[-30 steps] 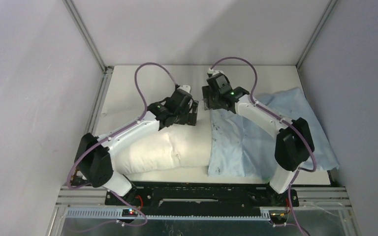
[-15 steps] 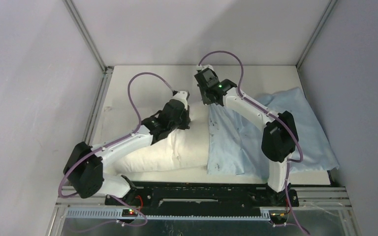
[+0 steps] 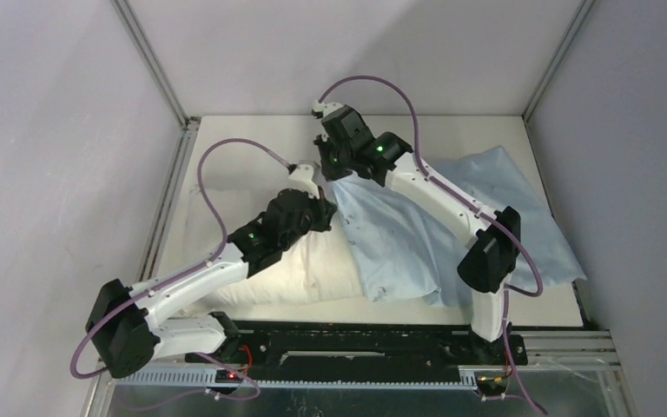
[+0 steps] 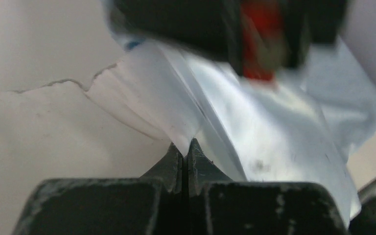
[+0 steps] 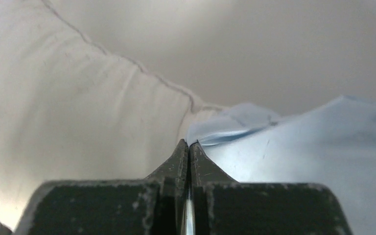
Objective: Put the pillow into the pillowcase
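Note:
The white pillow (image 3: 287, 265) lies across the table's left half. Over its right end lies the light blue pillowcase (image 3: 452, 221), which spreads out to the right. My left gripper (image 3: 328, 211) is shut on the pillow's right end. In the left wrist view the jaws (image 4: 186, 145) pinch a fold of the pillow, with the rest of it to the left. My right gripper (image 3: 324, 171) is shut on the far corner of the pillowcase's left edge. In the right wrist view its tips (image 5: 189, 143) meet where the pillow (image 5: 78, 107) borders the pillowcase (image 5: 298, 147).
The cream table top (image 3: 234, 143) shows at the back and far left. Grey walls with metal posts (image 3: 152, 65) close in the sides and back. Purple cables (image 3: 373, 85) arch over both arms. The black base rail (image 3: 356, 343) runs along the near edge.
Both grippers went from open to shut, the left on the pillow, the right on the pillowcase's left edge. Both grippers rose, the right one moving left and dragging that edge over the pillow's right end.

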Robot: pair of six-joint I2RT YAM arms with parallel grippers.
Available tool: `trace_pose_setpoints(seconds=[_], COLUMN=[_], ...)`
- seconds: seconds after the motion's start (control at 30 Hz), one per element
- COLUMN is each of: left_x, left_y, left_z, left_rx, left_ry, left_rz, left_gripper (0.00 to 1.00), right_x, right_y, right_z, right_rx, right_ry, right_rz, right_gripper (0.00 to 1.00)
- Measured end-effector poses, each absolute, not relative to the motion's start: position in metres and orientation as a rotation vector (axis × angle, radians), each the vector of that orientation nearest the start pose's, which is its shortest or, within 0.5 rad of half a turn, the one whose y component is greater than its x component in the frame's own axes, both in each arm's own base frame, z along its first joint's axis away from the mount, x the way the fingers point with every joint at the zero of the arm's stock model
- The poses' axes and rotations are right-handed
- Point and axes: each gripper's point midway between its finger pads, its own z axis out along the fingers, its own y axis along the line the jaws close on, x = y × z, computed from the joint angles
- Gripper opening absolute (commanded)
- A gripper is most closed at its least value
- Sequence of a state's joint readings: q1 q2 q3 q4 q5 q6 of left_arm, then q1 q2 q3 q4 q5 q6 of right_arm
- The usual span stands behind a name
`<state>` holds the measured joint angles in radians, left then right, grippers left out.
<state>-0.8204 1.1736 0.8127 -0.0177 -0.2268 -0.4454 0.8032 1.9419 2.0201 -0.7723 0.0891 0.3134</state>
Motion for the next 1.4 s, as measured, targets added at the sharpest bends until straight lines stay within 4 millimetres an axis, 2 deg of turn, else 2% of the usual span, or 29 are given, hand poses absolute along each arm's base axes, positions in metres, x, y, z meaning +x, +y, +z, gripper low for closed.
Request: trace_pose_setpoints(seconds=[0.13,0.23,0.3,0.37,0.43,0.5,0.53,0.6,0.63,0.67,0.77,0.87,0.97,1.03,1.13,1.2,1.23,1.27,1.3,1.4], left_x=[0.300,0.318,0.330,0.342,0.348,0.349,0.348,0.345,0.342,0.337,0.311,0.285,0.259,0.247,0.231,0.225,0.224,0.224,0.225,0.231], left_y=[-0.241,-0.219,-0.214,-0.214,-0.217,-0.218,-0.217,-0.215,-0.213,-0.210,-0.189,-0.168,-0.150,-0.145,-0.142,-0.137,-0.135,-0.135,-0.136,-0.142], left_z=[0.211,0.208,0.204,0.198,0.194,0.194,0.197,0.206,0.213,0.221,0.249,0.270,0.274,0.264,0.227,0.196,0.182,0.173,0.161,0.150], left_rx=[0.005,-0.136,-0.184,-0.209,-0.219,-0.216,-0.215,-0.207,-0.202,-0.201,-0.194,-0.196,-0.180,-0.157,-0.107,-0.079,-0.070,-0.063,-0.052,-0.045], left_ry=[1.958,1.968,1.985,2.005,2.019,2.028,2.032,2.030,2.028,2.024,2.004,1.980,1.993,2.024,2.127,2.215,2.252,2.276,2.303,2.314], left_rz=[-0.602,-0.557,-0.526,-0.503,-0.497,-0.493,-0.490,-0.485,-0.484,-0.485,-0.477,-0.483,-0.470,-0.449,-0.390,-0.307,-0.263,-0.236,-0.206,-0.202], left_gripper=[0.00,0.00,0.00,0.03,0.19,0.45,0.56,0.72,0.85,0.90,0.95,1.00,1.00,1.00,1.00,0.98,0.92,0.79,0.61,0.05], right_x=[0.345,0.339,0.341,0.344,0.341,0.333,0.326,0.307,0.298,0.286,0.252,0.229,0.219,0.218,0.220,0.226,0.228,0.230,0.231,0.234], right_y=[0.370,0.363,0.362,0.358,0.353,0.345,0.340,0.327,0.321,0.314,0.298,0.293,0.290,0.288,0.287,0.287,0.287,0.286,0.284,0.284], right_z=[0.225,0.222,0.227,0.238,0.250,0.262,0.266,0.269,0.268,0.266,0.249,0.225,0.199,0.185,0.170,0.161,0.158,0.156,0.155,0.158], right_rx=[-0.509,-0.494,-0.475,-0.458,-0.449,-0.446,-0.445,-0.448,-0.451,-0.456,-0.488,-0.520,-0.531,-0.524,-0.515,-0.497,-0.488,-0.481,-0.474,-0.463], right_ry=[2.306,2.328,2.320,2.296,2.271,2.240,2.228,2.212,2.209,2.204,2.212,2.241,2.278,2.299,2.320,2.324,2.325,2.324,2.321,2.309], right_rz=[0.537,0.572,0.598,0.614,0.621,0.607,0.593,0.560,0.545,0.525,0.468,0.408,0.336,0.298,0.243,0.201,0.180,0.161,0.147,0.141], right_gripper=[0.01,0.27,0.48,0.61,0.68,0.72,0.73,0.76,0.77,0.77,0.79,0.79,0.74,0.69,0.59,0.41,0.28,0.16,0.02,0.00])
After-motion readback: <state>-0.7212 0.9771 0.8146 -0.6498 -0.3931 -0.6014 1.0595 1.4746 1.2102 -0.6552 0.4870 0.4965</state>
